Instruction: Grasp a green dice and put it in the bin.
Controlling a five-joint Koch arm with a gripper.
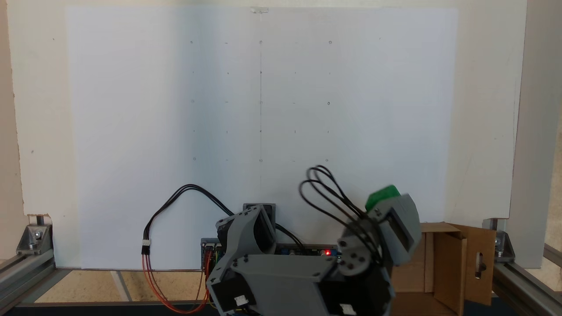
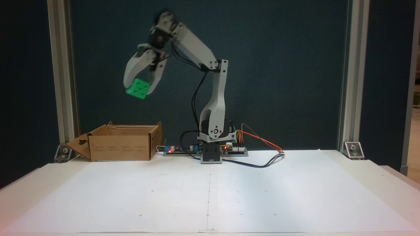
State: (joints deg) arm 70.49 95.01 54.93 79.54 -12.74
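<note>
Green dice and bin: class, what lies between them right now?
Nothing: in a fixed view, the green dice, held in the gripper, hangs over the bin.

Overhead behind arm; frontal opposite

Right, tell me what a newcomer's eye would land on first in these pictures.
First the green dice, bright against the dark backdrop, pinched in the raised gripper high above the table. Next the bin, an open cardboard box below it at the left of that fixed view, beside the arm's base. The white sheet covers the table.
</note>
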